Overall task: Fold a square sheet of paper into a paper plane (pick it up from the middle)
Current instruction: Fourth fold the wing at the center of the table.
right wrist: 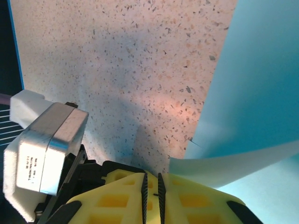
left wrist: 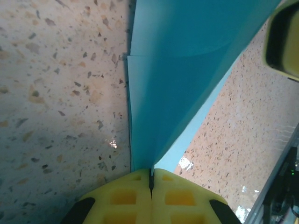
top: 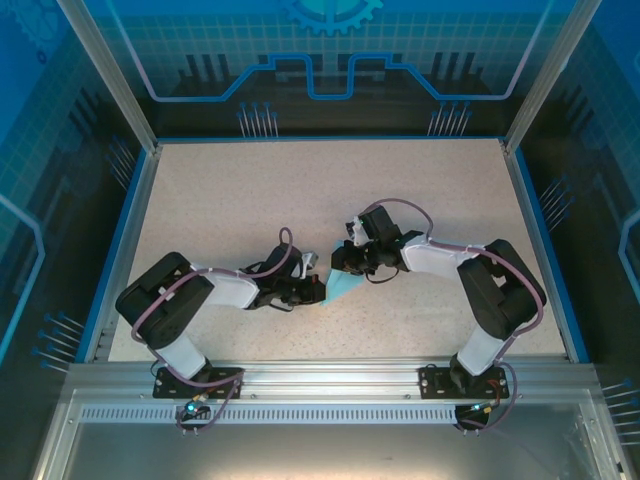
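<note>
Where the arms meet: near the middle of the speckled table [top: 250, 200], a little toward its near edge, both arms reaching inward.
Task item: square sheet of paper [top: 347, 289], light blue, lying between the two grippers; it is already folded, no longer flat.
Paper, left wrist view: overlapping layers with a straight crease running up from the fingers; one long edge slants toward the upper right, and the table shows on both sides.
Paper, right wrist view: a broad blue face on the right, with a paler flap curling across just above the right-hand finger.
Left gripper [top: 312, 291]: yellow fingers [left wrist: 126, 196] pressed together, pinching the narrow lower end of the paper at their tips.
Right gripper [top: 342, 262]: set over the far edge of the paper; its ribbed pads [right wrist: 144, 193] stand apart by a thin slit, nothing seen in the slit, and the paper flap passes beside it rather than into it.
Other hardware: grey-and-white box [right wrist: 44, 149] on dark fittings, left of the right gripper's fingers.
Writing: small printed label [right wrist: 27, 171] on the side of that box; print too small to read.
Paper surface: plain, unmarked.
Backdrop: blue wall panel [top: 330, 60] with line-and-gear graphics; no legible text.
</note>
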